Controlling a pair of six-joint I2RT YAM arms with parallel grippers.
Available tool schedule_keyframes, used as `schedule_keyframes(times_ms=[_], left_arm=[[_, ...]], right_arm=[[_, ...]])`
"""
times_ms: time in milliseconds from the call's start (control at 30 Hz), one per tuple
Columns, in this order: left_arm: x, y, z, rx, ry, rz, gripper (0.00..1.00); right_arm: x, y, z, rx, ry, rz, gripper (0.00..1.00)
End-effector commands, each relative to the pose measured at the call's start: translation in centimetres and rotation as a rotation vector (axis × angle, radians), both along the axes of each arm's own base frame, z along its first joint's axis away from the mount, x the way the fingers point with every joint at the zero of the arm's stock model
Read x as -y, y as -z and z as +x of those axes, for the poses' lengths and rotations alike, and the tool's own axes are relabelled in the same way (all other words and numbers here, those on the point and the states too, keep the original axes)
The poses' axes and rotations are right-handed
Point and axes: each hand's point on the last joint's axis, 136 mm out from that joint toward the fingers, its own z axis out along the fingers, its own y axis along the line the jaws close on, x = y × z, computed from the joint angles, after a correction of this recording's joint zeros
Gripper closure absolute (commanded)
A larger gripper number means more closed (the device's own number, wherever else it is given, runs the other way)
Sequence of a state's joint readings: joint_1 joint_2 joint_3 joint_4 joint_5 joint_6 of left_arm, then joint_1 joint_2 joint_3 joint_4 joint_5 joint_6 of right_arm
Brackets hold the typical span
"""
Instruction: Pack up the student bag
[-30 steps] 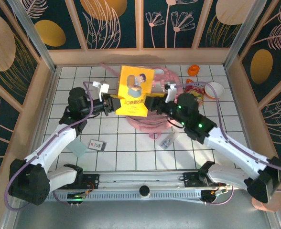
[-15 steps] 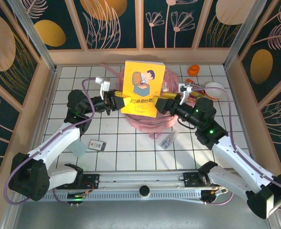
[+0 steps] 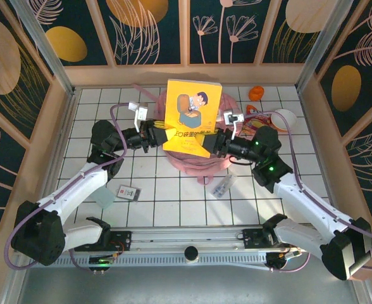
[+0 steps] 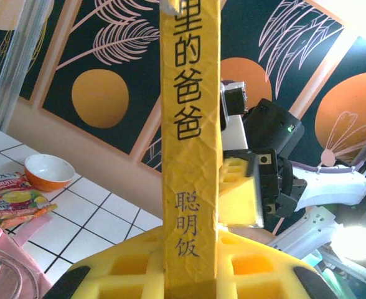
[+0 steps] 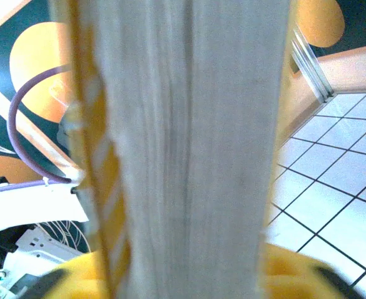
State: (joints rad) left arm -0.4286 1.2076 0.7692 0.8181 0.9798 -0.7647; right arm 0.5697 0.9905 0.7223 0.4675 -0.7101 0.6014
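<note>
A yellow book (image 3: 191,117) with a cartoon cover stands upright in the air above the pale pink student bag (image 3: 195,164), which lies at the table's middle and is mostly hidden under it. My left gripper (image 3: 162,136) is shut on the book's lower left edge. In the left wrist view the yellow spine (image 4: 191,124) rises from between my left gripper (image 4: 198,274)'s yellow pads. My right gripper (image 3: 209,142) is shut on the book's lower right edge. The right wrist view has the pale page edge (image 5: 183,149) clamped in my right gripper (image 5: 183,274).
A white and orange bowl (image 3: 283,118) and colourful snack packets (image 3: 259,120) lie at the back right, with a small orange object (image 3: 256,93) behind them. A small card (image 3: 128,191), a pale flat piece (image 3: 104,196) and a clear packet (image 3: 223,185) lie on the near tiles.
The book has been raised and turned more upright. My right gripper was open and has closed on the book's lower edge. The left gripper kept its hold.
</note>
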Motion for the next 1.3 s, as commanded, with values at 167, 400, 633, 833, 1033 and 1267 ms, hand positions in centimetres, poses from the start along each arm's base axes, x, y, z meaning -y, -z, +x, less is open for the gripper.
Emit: schedule_keyframes(times_ms=[167,400,633,833,1033,1267], left_arm=[[-1.0,-0.1,1.8,0.232,-0.206,0.119,0.52],[-2.0,2.0,1.7,0.565,-0.240,0.457,0.35],[-2.9,3.1,1.7,0.777,-0.235,0.616,0.24],[-2.4,5.8,1.9,0.767,-0.160,0.678,0.23],[-0.9,8.7,0.9,0.731,-0.042,0.676,0.24],[0.1,10.6,0.2,0.671,0.046,0.651,0.28]], right_arm=[[2.5,-1.8,-0.4,0.143,0.132,-0.070,1.00],[5.1,2.3,0.9,0.363,0.262,-0.500,1.00],[7.2,9.2,3.0,0.485,0.158,-1.022,1.00],[6.4,13.1,2.9,0.563,0.027,-1.218,1.00],[3.3,12.9,2.1,0.642,-0.093,-1.143,1.00],[1.8,11.8,2.5,0.709,-0.123,-1.091,1.00]])
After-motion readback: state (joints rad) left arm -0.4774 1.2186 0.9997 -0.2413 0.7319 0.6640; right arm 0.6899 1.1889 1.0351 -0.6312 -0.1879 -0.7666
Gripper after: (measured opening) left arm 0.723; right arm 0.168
